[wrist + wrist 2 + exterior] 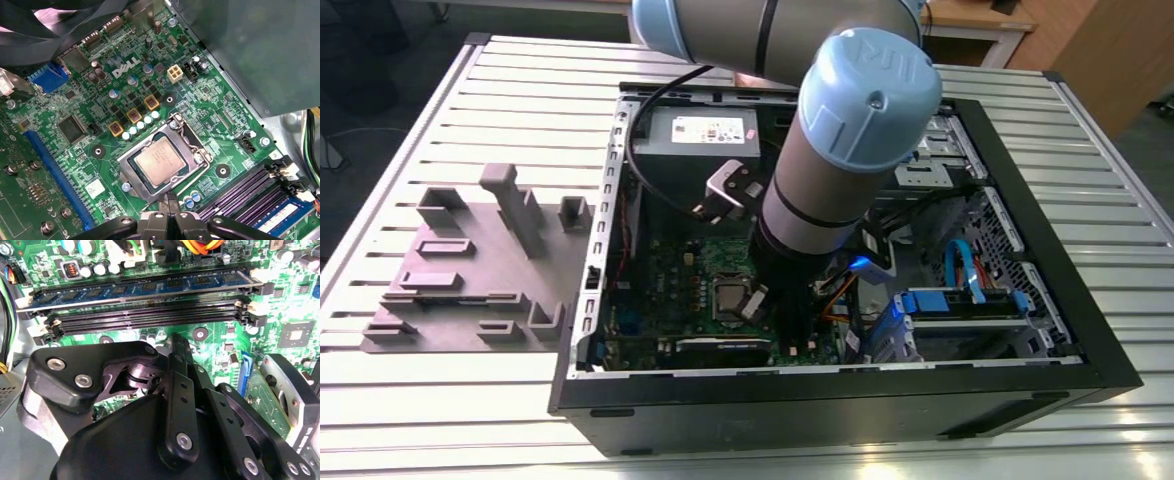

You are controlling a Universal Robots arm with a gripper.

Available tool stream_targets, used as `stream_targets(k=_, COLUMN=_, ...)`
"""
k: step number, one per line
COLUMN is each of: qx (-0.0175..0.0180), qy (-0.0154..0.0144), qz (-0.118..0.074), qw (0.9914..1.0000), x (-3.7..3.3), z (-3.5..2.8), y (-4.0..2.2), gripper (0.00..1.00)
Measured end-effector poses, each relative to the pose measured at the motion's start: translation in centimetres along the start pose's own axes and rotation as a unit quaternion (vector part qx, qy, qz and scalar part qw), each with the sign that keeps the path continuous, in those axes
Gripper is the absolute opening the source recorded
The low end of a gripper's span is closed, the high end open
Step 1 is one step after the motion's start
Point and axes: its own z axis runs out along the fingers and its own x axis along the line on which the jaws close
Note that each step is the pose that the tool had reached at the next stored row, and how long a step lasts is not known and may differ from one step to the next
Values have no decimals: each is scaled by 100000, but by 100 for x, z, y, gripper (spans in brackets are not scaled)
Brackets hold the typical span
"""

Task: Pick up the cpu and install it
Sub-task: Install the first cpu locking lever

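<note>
The cpu (pixel 159 161), a small square chip with a silvery top, lies flat inside the metal socket frame (pixel 187 137) on the green motherboard (pixel 100 150). In the first wrist view my gripper (pixel 169 199) hangs just beside the socket's near corner, its black fingers pressed together with nothing between them. The second wrist view has the same shut fingertips (pixel 179 345) over the board near the memory slots (pixel 150 315). In the exterior view the arm reaches down into the open computer case (pixel 854 400), its black tool beside the socket (pixel 731 298).
A grey power-supply box (pixel 714 130) sits at the case's far end. Blue drive caddies and cables (pixel 961 300) fill the exterior view's right side. One blue memory stick (pixel 140 290) occupies a slot. A grey parts fixture (pixel 467 270) lies on the slatted table outside the case.
</note>
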Motion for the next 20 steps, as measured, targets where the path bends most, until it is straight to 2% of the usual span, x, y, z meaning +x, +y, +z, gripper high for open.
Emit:
stream_targets(k=4, qx=-86, qy=-128, qz=-19, qw=100000, x=-1, z=-1, y=0, gripper=10)
stream_targets(k=13, qx=-80, qy=-105, qz=-24, qw=100000, x=0, z=-12, y=1, gripper=10)
stream_targets(k=18, qx=-77, qy=-129, qz=-22, qw=100000, x=1, z=-98, y=14, gripper=10)
stream_targets(k=20, qx=-14, qy=-185, qz=-23, qw=100000, x=5, z=-99, y=22, gripper=10)
